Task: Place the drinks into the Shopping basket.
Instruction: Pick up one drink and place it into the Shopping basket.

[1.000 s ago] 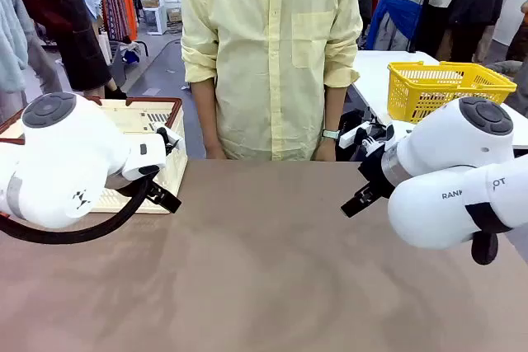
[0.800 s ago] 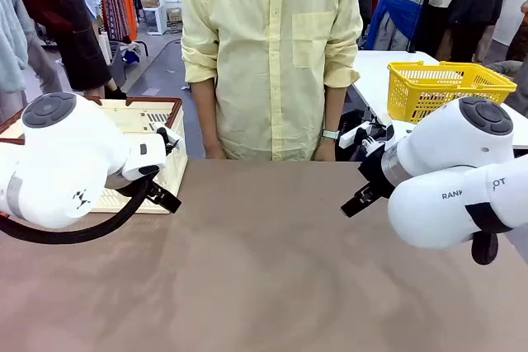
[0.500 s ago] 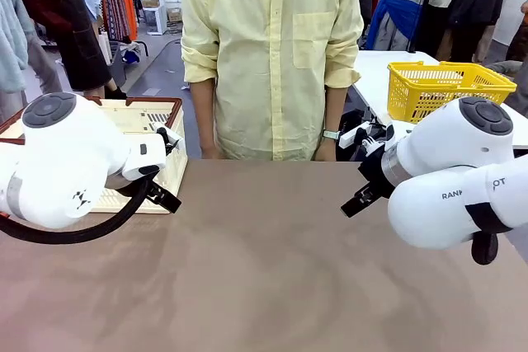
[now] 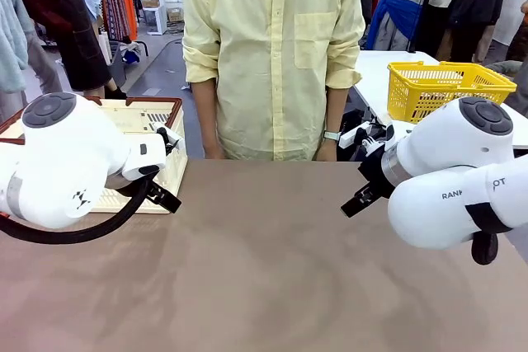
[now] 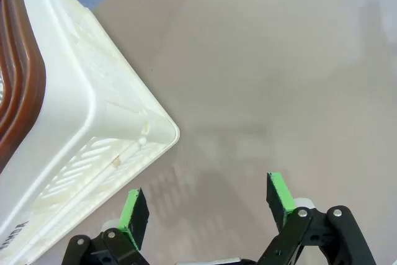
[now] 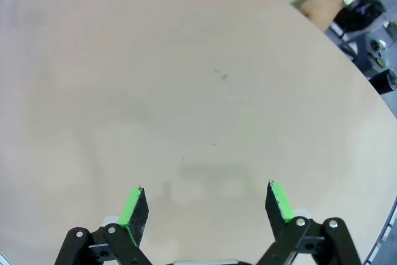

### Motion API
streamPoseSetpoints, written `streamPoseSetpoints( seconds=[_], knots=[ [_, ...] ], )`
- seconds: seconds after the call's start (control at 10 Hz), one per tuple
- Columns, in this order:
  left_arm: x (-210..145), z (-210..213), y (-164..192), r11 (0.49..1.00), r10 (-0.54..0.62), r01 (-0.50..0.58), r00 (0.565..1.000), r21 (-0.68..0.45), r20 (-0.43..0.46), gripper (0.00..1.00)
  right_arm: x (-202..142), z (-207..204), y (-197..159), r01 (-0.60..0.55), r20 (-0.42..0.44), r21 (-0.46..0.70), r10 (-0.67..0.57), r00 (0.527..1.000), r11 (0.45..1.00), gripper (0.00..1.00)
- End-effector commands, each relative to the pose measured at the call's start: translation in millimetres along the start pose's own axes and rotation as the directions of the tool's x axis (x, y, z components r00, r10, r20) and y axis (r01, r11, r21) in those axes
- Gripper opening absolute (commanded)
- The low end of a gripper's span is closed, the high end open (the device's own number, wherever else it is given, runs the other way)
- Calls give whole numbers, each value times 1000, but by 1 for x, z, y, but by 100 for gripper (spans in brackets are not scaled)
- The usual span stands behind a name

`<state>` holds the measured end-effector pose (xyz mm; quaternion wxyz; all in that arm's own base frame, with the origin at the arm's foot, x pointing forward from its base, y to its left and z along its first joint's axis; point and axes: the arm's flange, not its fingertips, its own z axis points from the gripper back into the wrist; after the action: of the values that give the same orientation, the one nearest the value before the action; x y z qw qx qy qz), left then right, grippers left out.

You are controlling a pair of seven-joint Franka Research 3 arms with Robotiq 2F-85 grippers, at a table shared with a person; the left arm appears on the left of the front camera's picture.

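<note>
Right now the left gripper is hanging over bare tabletop with its jaws standing wide apart and nothing between the green pads. Just beyond one of its fingers, the Shopping basket is sitting on the tabletop. A rounded corner of its cream-white slotted wall is pointing toward the gap between the fingers without touching them, and its dark red-brown rim is running along the picture's edge. From the front, that basket is resting on the robot's left side of the tabletop, toward the far edge, with the left arm hiding much of its near wall. The right gripper is likewise spreading its jaws wide and gripping nothing. It is hovering above an open stretch of tabletop on the robot's right side, well apart from the basket. A person in a pale yellow shirt is standing at the far edge between the two arms, forearms going down behind the tabletop's edge, wearing a watch on one wrist. That wrist is also showing at the upper corner of the right wrist view. Behind the right arm, a yellow mesh basket is sitting on a separate white table.
</note>
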<state>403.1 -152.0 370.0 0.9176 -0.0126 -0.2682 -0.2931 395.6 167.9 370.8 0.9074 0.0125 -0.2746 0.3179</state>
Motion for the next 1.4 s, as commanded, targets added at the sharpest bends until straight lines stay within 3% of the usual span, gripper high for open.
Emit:
streamPoseSetpoints(
  seconds=[0.0,0.2,0.3,0.4,0.5,0.6,0.8,1.0,1.1,1.3],
  knots=[
    [0,0,0,1000,-1,1,1000,0,0,100,0,0,0,0,0,0,0,1000,1000,100],
    [0,0,0,1000,0,0,1000,0,0,100,0,0,0,0,0,0,0,1000,1000,100],
    [-4,25,-1,999,-17,14,998,-50,-66,100,-10,16,4,-26,-62,22,28,998,999,100],
    [-6,63,-7,981,44,-71,988,-179,-150,100,-22,43,3,11,-94,142,3,996,990,100],
    [-3,90,-10,952,216,-256,951,-169,-223,100,-23,74,-5,209,-157,235,-175,972,949,100],
    [-4,118,-8,910,292,-340,932,-237,-215,100,-21,108,-16,495,-245,255,-440,864,830,100],
    [-12,180,25,767,391,-434,900,-473,-193,100,-49,177,-50,523,-253,514,-462,850,680,100],
    [-36,221,84,646,516,-518,838,-560,-179,100,-94,225,-99,562,-265,644,-538,800,519,100],
    [-60,238,118,601,580,-545,800,-584,-150,100,-128,241,-127,572,-240,692,-607,758,440,100],
    [-128,249,193,462,725,-626,675,-629,-139,100,-212,254,-176,601,-210,749,-761,614,278,100]
  ],
)
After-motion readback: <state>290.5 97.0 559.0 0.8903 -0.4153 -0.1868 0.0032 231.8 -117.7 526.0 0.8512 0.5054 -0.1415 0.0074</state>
